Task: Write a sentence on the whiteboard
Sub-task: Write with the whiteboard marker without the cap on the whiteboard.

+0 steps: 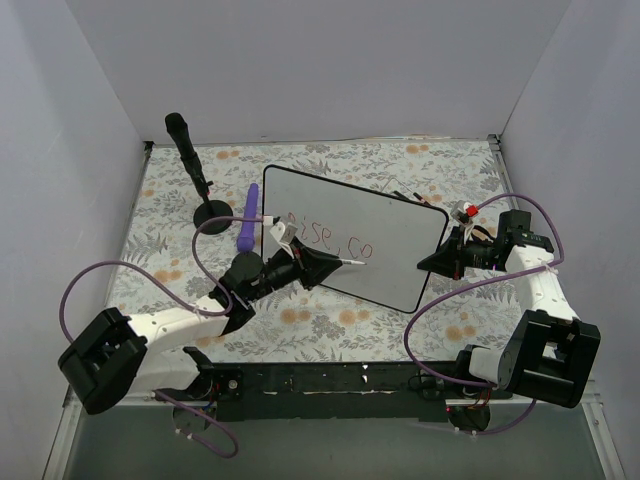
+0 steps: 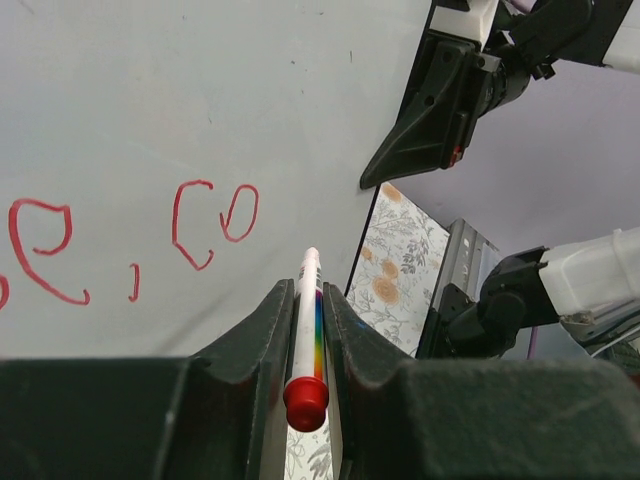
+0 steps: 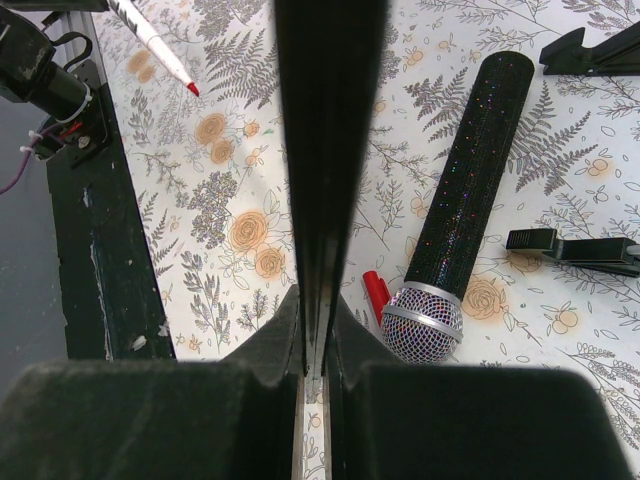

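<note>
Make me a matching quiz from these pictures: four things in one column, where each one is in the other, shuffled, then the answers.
Things:
1. marker
2. whiteboard
3. sentence
4. microphone

Places:
A. lying on the floral cloth
B. clamped between the fingers of the left gripper
C. written in red on the board's white face
D. pinched at its edge by the right gripper

Pairs: 1-B, 2-D, 3-C, 4-A
</note>
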